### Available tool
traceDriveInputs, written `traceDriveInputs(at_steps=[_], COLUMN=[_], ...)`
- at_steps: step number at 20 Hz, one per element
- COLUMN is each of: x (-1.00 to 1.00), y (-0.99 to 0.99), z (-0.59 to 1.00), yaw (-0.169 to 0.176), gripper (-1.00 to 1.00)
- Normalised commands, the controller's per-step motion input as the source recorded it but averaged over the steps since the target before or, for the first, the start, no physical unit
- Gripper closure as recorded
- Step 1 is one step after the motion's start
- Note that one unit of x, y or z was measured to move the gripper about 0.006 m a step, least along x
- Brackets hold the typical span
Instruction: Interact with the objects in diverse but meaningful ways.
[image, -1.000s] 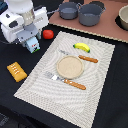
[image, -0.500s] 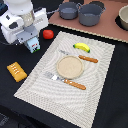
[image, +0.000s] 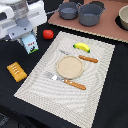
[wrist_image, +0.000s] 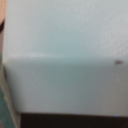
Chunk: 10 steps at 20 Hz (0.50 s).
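The white-and-light-blue carton (image: 30, 45) is held above the black table at the exterior view's left, just off the placemat. My gripper (image: 27, 36) sits on the carton's top, its fingers closed around it. A pale carton face (wrist_image: 65, 55) fills the wrist view. A red tomato (image: 48, 34) lies just to the carton's right. The yellow banana (image: 82, 47) rests on the placemat's far part. An orange bread loaf (image: 17, 71) lies on the black table nearer the camera.
On the striped placemat (image: 50, 100) lie a round wooden plate (image: 69, 67), a wooden-handled fork (image: 65, 80) and a knife (image: 82, 57). Two grey pots (image: 69, 10) (image: 91, 14) and a bowl (image: 123, 17) stand on a brown board at the back.
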Motion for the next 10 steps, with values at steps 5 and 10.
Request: traceDriveInputs(at_steps=[5, 10], x=[0.71, 0.74], y=[-0.70, -0.69], z=[0.30, 0.28], yaw=[-0.032, -0.029], gripper=[1.00, 1.00])
